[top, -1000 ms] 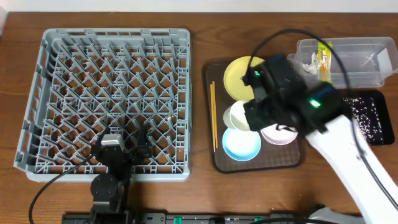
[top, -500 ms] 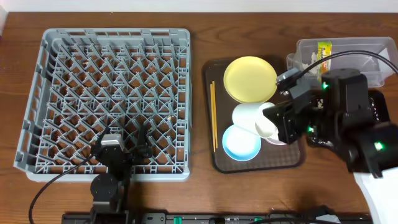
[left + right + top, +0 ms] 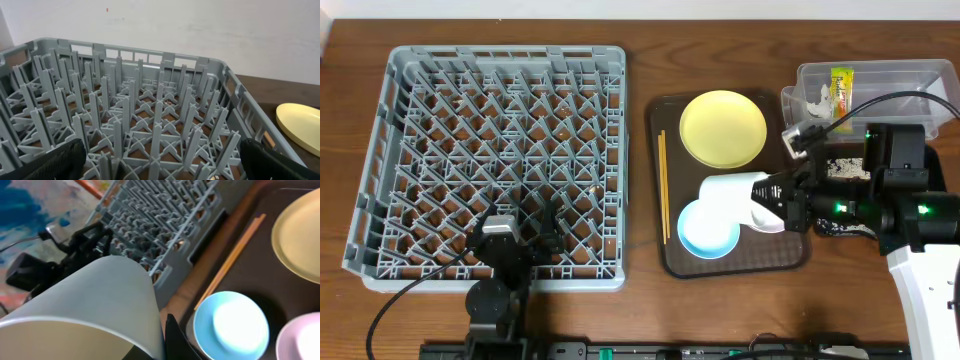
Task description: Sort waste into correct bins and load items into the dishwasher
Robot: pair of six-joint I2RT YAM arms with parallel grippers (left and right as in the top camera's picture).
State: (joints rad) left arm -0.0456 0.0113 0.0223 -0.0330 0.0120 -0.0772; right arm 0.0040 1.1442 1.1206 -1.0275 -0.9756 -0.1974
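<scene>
Dark brown wood runs under everything we see from overhead, with a pale wall along the top edge. At the left of the frame the grey dish rack (image 3: 505, 165) fills most of the space. We find no dish in any of its slots, so loading has not begun. Our left gripper (image 3: 525, 220) sits over the rack's lower edge at the bottom left, fingers spread wide with nothing between them. Toward the centre, the dark serving tray (image 3: 760, 255) holds the dishes that remain. The chopsticks (image 3: 663, 185) lie along its left side, the yellow plate (image 3: 722, 128) is at its top, and the blue bowl (image 3: 705, 232) sits near its lower edge. Just above the blue bowl, overlapping it in view, is the white cup (image 3: 728, 195). It is tipped on its side and appears lifted off the tray, with our right gripper (image 3: 767, 200) clamped on its rim. The wrist view shows the cup's wall large in the frame with the rack beyond it. A pale pinkish bowl (image 3: 767, 218) peeks out beneath that gripper. At the upper right the clear tub (image 3: 940, 110) already contains the snack wrapper (image 3: 840, 85) and the tissue (image 3: 813, 97). Rice-like scraps (image 3: 842, 166) lie on the black tray (image 3: 835, 228) below it, mostly hidden by the arm. We judge the waste sorting done, and the cup the first of five items bound for the rack.
</scene>
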